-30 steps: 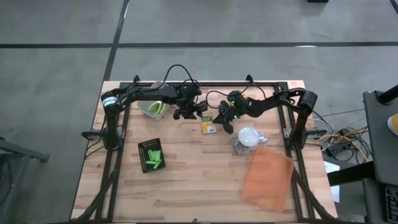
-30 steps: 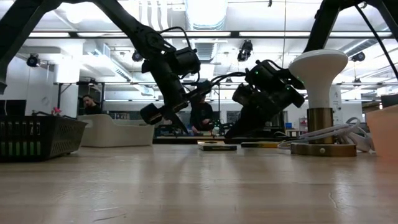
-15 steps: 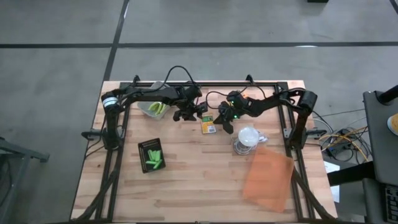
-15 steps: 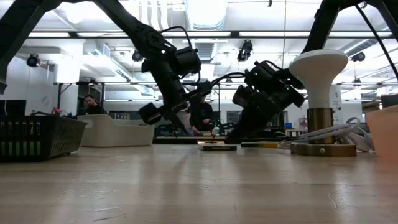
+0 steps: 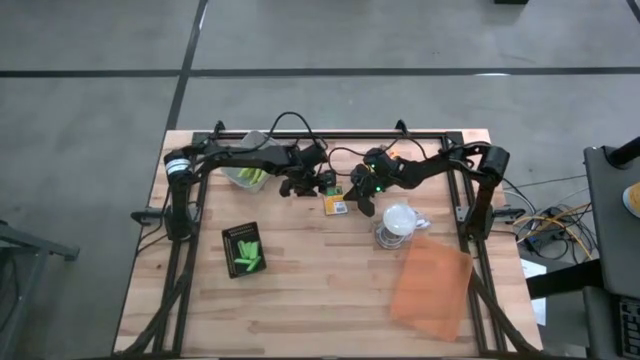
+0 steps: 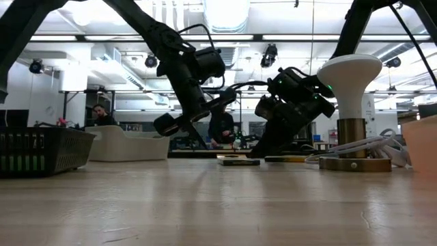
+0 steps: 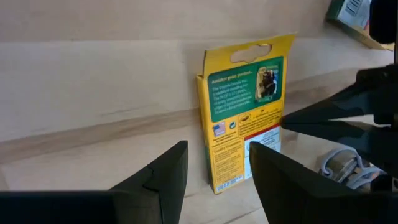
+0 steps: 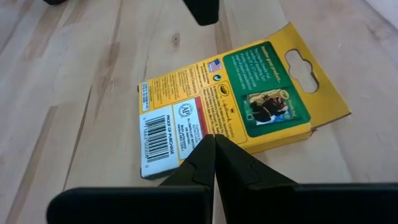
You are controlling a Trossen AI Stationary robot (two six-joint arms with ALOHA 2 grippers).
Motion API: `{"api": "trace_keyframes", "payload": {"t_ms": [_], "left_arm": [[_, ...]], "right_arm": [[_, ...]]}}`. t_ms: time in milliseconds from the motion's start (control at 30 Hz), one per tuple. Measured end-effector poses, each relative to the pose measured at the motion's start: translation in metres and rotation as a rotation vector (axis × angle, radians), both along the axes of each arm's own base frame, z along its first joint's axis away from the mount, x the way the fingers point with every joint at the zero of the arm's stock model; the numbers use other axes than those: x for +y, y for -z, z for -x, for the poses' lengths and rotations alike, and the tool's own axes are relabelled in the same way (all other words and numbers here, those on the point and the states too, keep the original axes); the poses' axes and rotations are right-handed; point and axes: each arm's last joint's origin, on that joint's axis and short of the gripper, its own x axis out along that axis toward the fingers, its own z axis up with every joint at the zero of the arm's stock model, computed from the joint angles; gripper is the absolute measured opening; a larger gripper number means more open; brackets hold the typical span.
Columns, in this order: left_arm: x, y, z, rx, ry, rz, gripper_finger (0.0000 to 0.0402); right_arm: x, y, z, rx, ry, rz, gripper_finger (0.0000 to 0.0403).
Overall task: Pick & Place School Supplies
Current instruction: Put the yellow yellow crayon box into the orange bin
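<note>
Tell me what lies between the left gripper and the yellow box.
Nothing: in the left wrist view only bare table separates the open left gripper from the flat yellow box.

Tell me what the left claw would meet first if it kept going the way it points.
Probably the yellow box flat on the table: the open left claw frames it dead ahead, though depth is unclear.

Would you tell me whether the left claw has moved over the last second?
Barely. In the high view the left claw has hardly shifted, and the yellow box stayed put.
</note>
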Motion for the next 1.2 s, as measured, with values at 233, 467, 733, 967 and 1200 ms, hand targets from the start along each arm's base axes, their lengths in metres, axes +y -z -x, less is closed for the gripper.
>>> {"api": "trace_keyframes", "payload": {"t_ms": [233, 467, 733, 967, 1200], "left_arm": [[-0.002, -0.004, 0.002, -0.009, 0.013, 0.028, 0.0177], [-0.011, -0.016, 0.007, -0.003, 0.086, 0.011, 0.0177], [-0.013, -0.023, 0.008, -0.015, 0.026, 0.02, 0.0177], [-0.018, -0.018, 0.005, 0.003, -0.009, 0.055, 0.0177], [-0.019, -0.015, 0.006, 0.013, -0.071, 0.091, 0.0177]], "right_arm": [[-0.001, -0.001, 0.0, -0.002, 0.023, -0.023, 0.0008], [-0.004, -0.001, 0.0, 0.011, 0.098, -0.029, 0.0008], [-0.003, -0.001, 0.0, 0.012, 0.093, -0.026, 0.0008], [-0.002, 0.001, 0.001, 0.04, 0.078, -0.022, 0.0008], [-0.001, 0.002, 0.002, 0.055, 0.078, -0.027, 0.0008]]}}
